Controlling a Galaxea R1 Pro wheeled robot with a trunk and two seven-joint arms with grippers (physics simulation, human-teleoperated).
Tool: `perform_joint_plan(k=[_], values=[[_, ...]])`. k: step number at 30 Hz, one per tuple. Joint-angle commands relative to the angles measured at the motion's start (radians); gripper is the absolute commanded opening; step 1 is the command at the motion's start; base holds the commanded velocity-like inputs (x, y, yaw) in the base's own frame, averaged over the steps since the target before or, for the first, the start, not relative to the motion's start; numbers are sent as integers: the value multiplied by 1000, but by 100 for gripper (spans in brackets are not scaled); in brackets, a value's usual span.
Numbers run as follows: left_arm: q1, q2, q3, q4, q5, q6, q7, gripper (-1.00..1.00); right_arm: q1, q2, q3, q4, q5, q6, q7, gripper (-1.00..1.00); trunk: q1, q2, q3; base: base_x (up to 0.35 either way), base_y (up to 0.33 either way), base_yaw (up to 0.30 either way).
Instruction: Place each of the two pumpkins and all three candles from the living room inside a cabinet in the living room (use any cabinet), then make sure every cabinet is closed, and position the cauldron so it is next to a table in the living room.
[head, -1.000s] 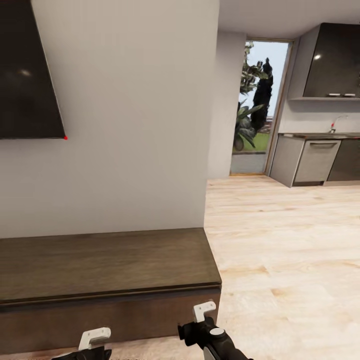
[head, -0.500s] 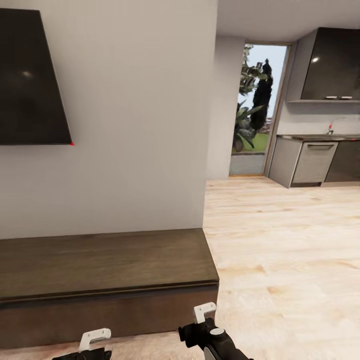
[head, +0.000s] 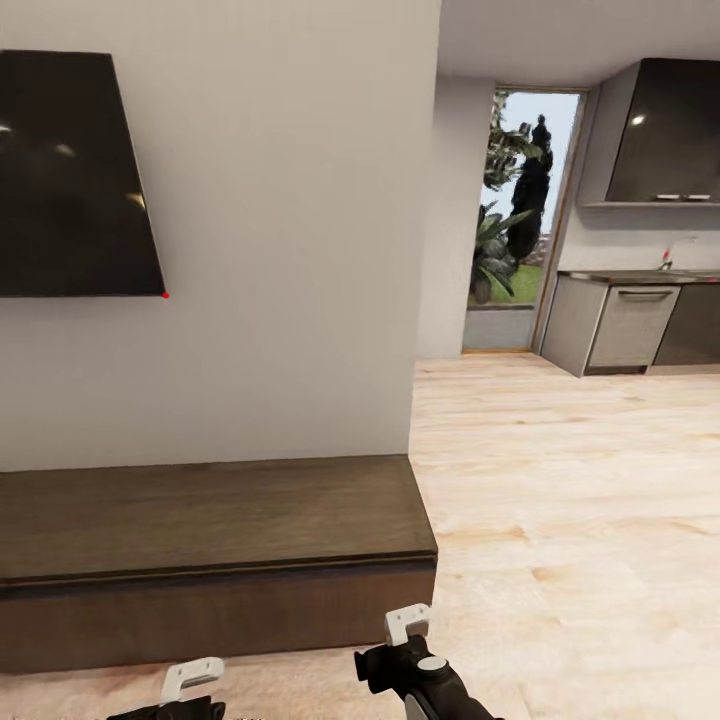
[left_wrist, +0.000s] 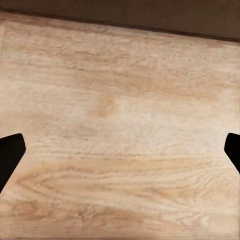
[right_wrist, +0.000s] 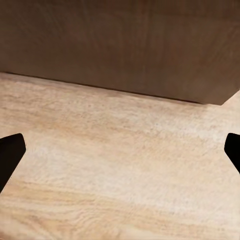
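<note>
The view has drawn back a little from the cabinet (head: 215, 560), its fronts flush. Left gripper (left_wrist: 120, 150) and right gripper (right_wrist: 120, 150) hang spread wide, empty, over the floor (head: 560, 500).

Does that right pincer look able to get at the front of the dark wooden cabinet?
Probably yes: the right pincer hangs open before the cabinet, only bare floor between them.

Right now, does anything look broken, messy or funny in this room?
Nothing stands out. The cabinet sits straight against the wall with its front shut, the TV hangs flat above it, and the wood floor shows no spill. Both grippers, left and right, are open with nothing in them.
</note>
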Motion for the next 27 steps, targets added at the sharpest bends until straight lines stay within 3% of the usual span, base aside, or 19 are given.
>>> perform_joint_plan(k=[1, 11, 17, 27], values=[[-1, 0, 0, -1, 11, 5, 7, 100, -1, 0, 3, -1, -12, 3, -10, 100, -4, 7, 1, -9, 0, 145], [-1, -2, 1, 34, 14, 0, 10, 100, 0, -2, -15, 1, -24, 12, -44, 100, -42, 77, 19, -2, 0, 171], [-3, -2, 0, 94, 51, -15, 5, 100, 0, -3, -17, 3, -26, 12, -41, 100, -65, 119, 30, 0, 0, 171], [-3, -3, 0, 140, 70, -59, 3, 100, 0, -7, -19, 10, -26, 13, 15, 100, -104, 189, 49, 0, 0, 183]])
